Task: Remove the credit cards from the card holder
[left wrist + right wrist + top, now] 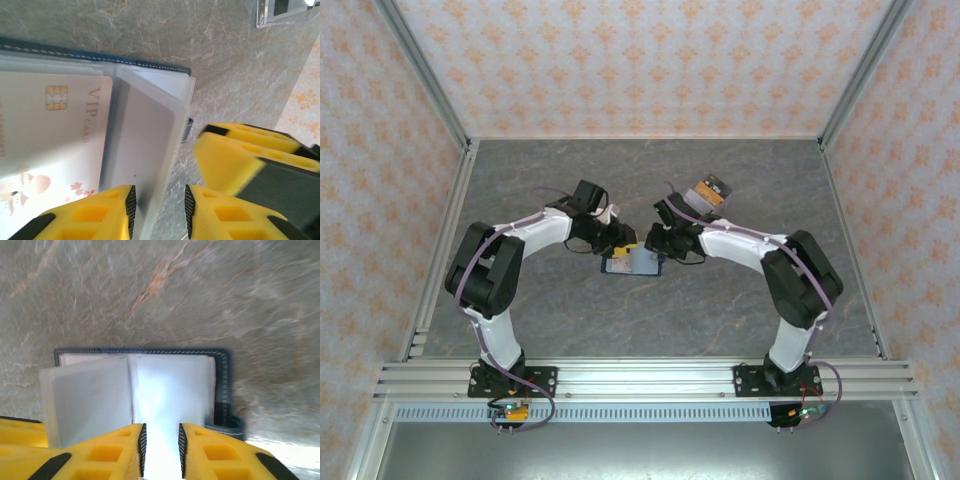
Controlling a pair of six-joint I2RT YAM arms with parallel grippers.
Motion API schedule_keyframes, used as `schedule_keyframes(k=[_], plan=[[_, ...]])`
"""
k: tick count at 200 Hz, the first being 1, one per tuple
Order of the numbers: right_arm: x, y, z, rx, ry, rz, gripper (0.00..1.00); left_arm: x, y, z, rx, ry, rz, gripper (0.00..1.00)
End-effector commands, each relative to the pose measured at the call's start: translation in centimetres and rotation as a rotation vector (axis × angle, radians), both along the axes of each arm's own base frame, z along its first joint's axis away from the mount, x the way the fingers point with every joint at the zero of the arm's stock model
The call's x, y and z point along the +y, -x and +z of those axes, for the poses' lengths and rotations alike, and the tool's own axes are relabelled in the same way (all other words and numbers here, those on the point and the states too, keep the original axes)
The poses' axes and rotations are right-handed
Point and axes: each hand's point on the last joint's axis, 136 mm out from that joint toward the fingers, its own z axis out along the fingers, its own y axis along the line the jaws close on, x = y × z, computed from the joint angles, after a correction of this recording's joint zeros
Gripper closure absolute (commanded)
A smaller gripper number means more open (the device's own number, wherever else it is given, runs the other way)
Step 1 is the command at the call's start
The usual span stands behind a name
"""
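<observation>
The card holder (632, 264) lay open on the grey bench (720, 310), between both arms. The left fingers (159, 207) stood slightly apart around the edge of a clear sleeve (145, 165), beside a pale VIP card (55, 145). The right fingers (160, 447) straddled another sleeve, narrowly parted.

We see both grippers, left (617, 243) and right (653, 240), meeting over the open card holder (632, 264) mid-frame, cards (708, 194) upper right.
</observation>
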Motion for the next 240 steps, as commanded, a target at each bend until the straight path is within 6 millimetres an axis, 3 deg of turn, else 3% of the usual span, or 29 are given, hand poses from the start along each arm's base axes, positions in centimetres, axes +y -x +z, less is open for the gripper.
schedule_keyframes(k=[1,34,65,110,143,169,212,240], plan=[[-1.4,-1.2,1.6,-0.084,0.007,-0.078,0.73,-1.5,-0.6,0.5,-0.006,0.045,-0.012,0.63],[-1.2,-1.2,2.3,-0.106,-0.013,-0.069,0.73,-1.9,-0.7,0.6,-0.016,0.05,-0.015,0.57],[-0.6,-1.1,2.4,-0.106,-0.034,-0.045,0.73,-1.0,-0.7,0.7,-0.035,0.014,0.0,0.55],[0.9,-0.3,1.6,-0.072,0.002,0.03,0.78,1.9,-0.8,-1.4,0.004,-0.091,0.073,0.65],[2.5,0.5,0.6,-0.033,0.008,0.092,0.77,1.7,-0.7,-1.8,0.016,-0.079,0.065,0.66],[2.5,0.5,0.6,-0.036,0.018,0.091,0.74,1.1,-0.7,-1.6,0.015,-0.05,0.051,0.65],[0.2,-0.2,1.6,-0.091,0.096,0.006,0.71,-0.3,-1.1,0.4,-0.021,0.018,0.025,0.53],[-0.4,-0.4,2.2,-0.119,0.105,-0.016,0.71,0.4,-1.5,1.3,-0.041,-0.01,0.054,0.39]])
